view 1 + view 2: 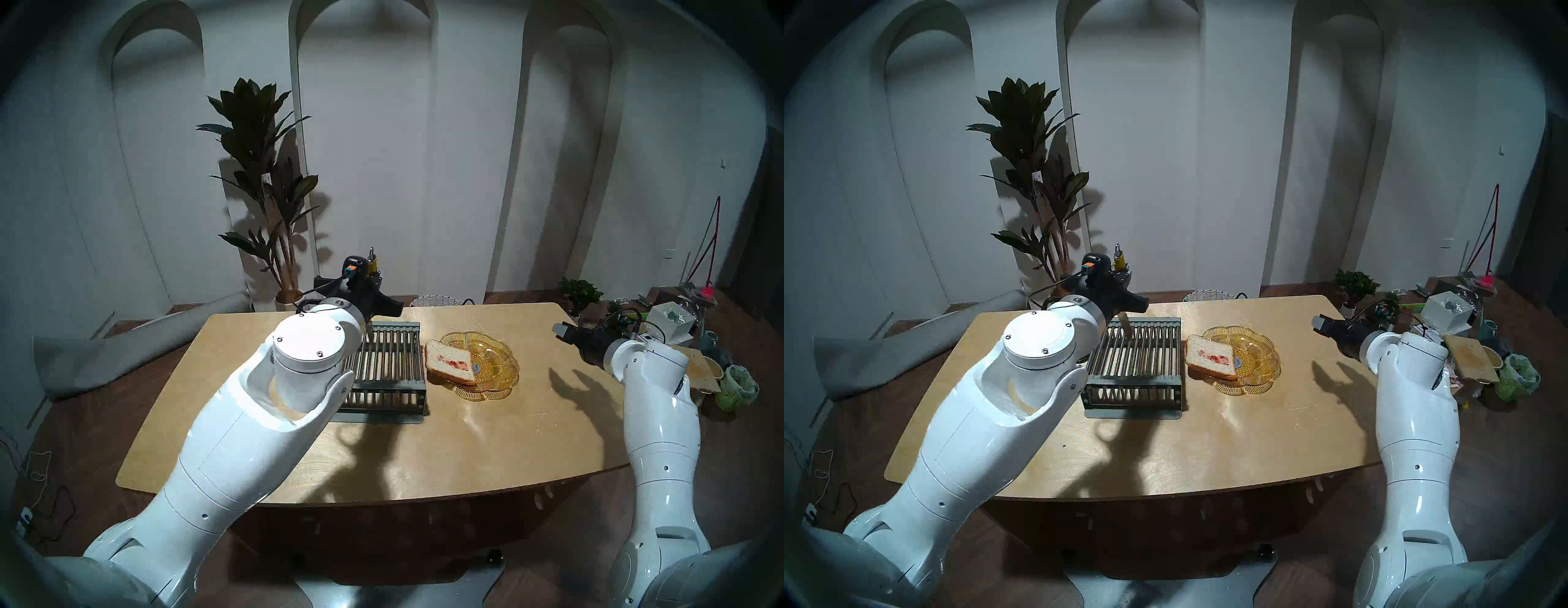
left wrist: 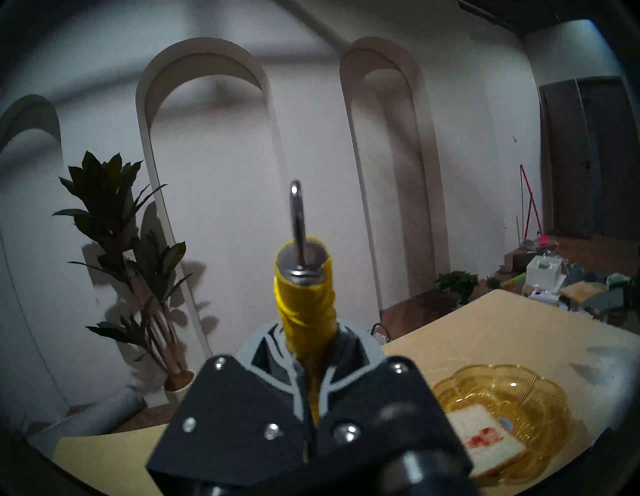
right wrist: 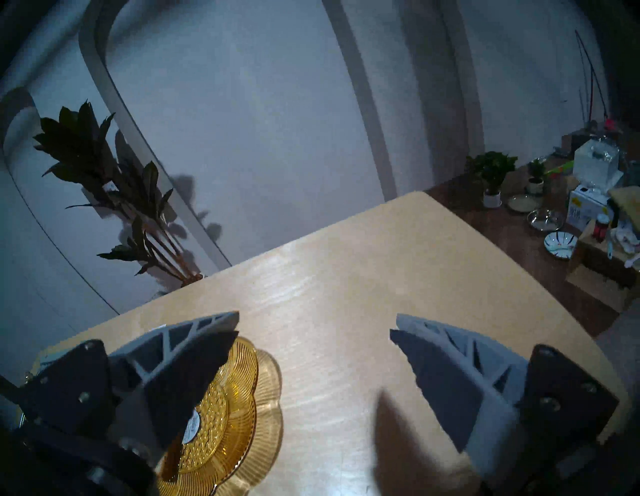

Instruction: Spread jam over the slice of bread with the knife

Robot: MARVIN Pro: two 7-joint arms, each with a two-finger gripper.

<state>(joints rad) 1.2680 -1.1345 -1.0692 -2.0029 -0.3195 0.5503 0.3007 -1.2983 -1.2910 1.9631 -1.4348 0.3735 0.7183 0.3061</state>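
Left fingers [image 2: 308,398] clamp the knife [image 2: 304,301] upright above the rack [image 1: 386,361]; right fingers [image 3: 315,332] gape empty over bare table [image 3: 346,277].

rack [image 1: 384,361] left part hid by left arm | bread [image 2: 485,440] – corner cut by claw [image 2: 304,374]

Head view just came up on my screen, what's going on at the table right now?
The left gripper is shut on the knife, holding it up above the metal rack, off the food. The slice of bread lies on the amber glass plate with a small red smear of jam in its middle, not spread out. The right gripper is open and empty, over the table's right side.
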